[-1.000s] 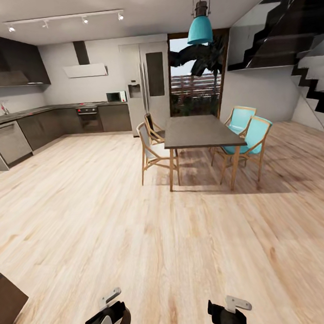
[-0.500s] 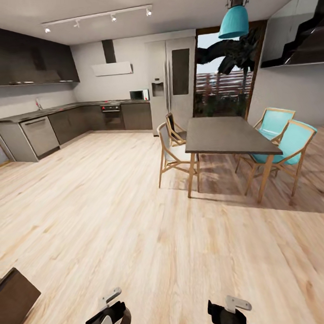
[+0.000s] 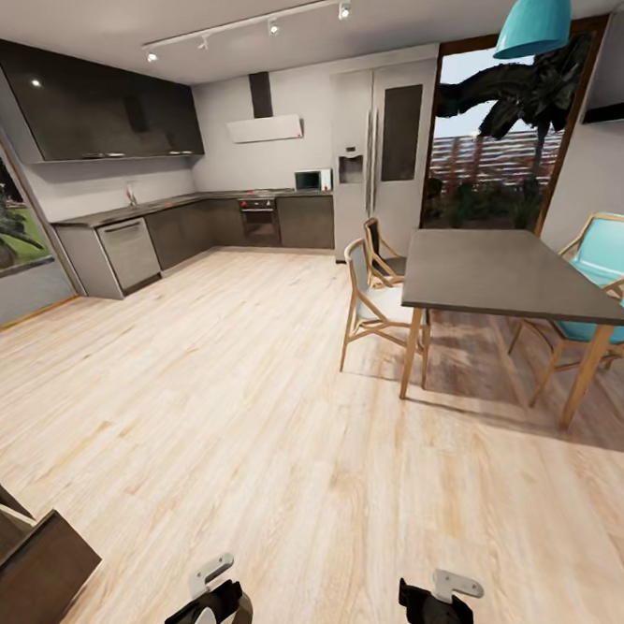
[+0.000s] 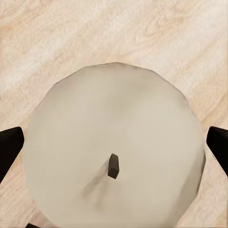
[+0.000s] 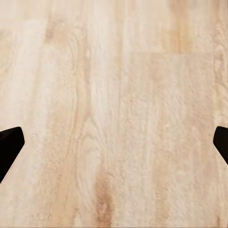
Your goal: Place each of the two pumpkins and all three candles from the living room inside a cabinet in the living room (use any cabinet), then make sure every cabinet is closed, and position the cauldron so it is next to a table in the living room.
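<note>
Between my left fingers: a candle (image 4: 114, 152), carried across the wood floor (image 3: 265, 428).

Its whitish round top with the short dark wick faces my left wrist camera, and my two dark fingers (image 4: 9, 152) sit at either side of its body, closed to its width, so I judge the left gripper (image 3: 217, 596) has hold of it. It looks like a stubby, stiff wax cylinder, probably light and somewhat slick, so I would keep the squeeze on its round flank, away from the wick. My right gripper (image 5: 114, 147) is spread wide over bare boards, holding nothing. Beyond my fingers stand a dark dining table (image 3: 506, 273) with chairs (image 3: 372, 298) and the kitchen cupboards (image 3: 202, 229); a dark brown wooden corner (image 3: 37, 573), maybe the cabinet, lies off to my left.
</note>
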Controlling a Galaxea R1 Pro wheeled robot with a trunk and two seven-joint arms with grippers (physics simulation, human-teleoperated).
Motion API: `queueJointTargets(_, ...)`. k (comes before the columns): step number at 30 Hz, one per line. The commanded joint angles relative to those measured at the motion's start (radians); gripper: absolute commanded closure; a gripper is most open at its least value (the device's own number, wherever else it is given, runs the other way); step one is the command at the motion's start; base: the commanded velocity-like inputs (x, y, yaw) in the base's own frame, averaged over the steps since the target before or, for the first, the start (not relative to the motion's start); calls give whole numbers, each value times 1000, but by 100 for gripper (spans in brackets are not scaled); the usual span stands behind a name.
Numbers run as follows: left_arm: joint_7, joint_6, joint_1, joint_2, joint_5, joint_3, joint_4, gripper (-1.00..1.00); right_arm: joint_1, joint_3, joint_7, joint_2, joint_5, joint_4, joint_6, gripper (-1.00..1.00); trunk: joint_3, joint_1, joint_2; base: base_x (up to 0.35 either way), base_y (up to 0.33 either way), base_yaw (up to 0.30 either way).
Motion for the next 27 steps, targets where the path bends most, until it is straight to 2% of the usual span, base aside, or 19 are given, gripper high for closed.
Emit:
queueJointTargets(1, 7, 4, 0, 0, 3, -5, -2, 100, -1, 5, -6, -1, -8, -1, -5, -100, -1, 1, 0, 331, -104, 288)
queueJointTargets(12, 7, 2, -1, 2, 0, -5, -2, 100, -1, 5, -7, 0, -3, -2, -5, -100, -1, 1, 0, 268, -79, 289)
queueJointTargets(23, 8, -27, -1, 2, 5, -5, -3, 100, -1, 6, -7, 0, -3, -1, -5, -100, -1, 1, 0, 23, -2, 290)
queueJointTargets(27, 9, -26, -1, 1, 6, -4, -4, 100, -1, 6, -7, 0, -3, -1, -5, -100, 12, -15, 28, 0, 0, 289)
